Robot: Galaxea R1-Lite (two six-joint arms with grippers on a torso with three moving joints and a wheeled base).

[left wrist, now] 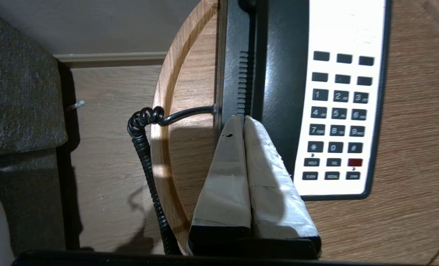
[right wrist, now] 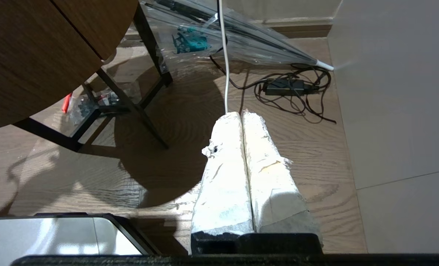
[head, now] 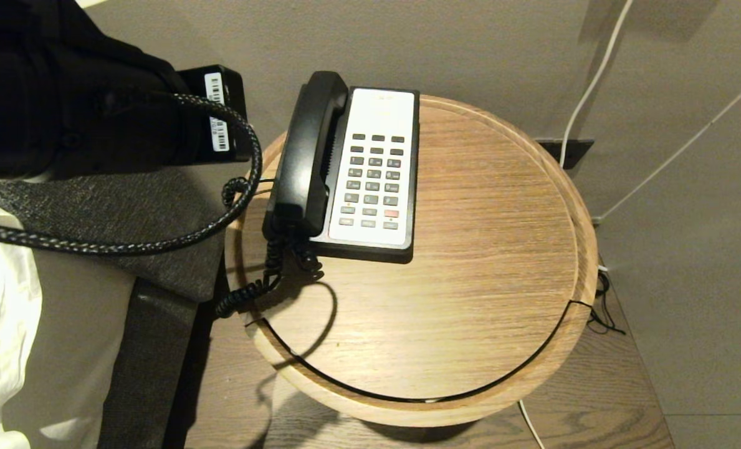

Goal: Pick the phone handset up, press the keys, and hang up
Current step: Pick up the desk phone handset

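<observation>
nearest on the round wooden table (head: pixel 470 299) is bare wood, with the black coiled cord (head: pixel 264 274) looping off the near left edge and back up to the phone. beyond it the black phone base (head: pixel 370 249) sits on the far left part of the table, keypad facing up. the keys (head: pixel 373 181) lie in rows on the white faceplate, one red key near the near right corner, so they are reachable from above. the phone handset (head: pixel 311 153) rests in its cradle along the left side of the base, not yet lifted.

the left gripper (left wrist: pixel 243 120) hangs over the left edge of the base, its taped fingers pressed together and holding nothing, tips just to the left of the handset; i cannot tell whether they touch it. to my eye it must spread before it can take the handset.

the right gripper (right wrist: pixel 241 115) is parked low beside the table, over the floor and its cables, fingers also pressed together and empty.
</observation>
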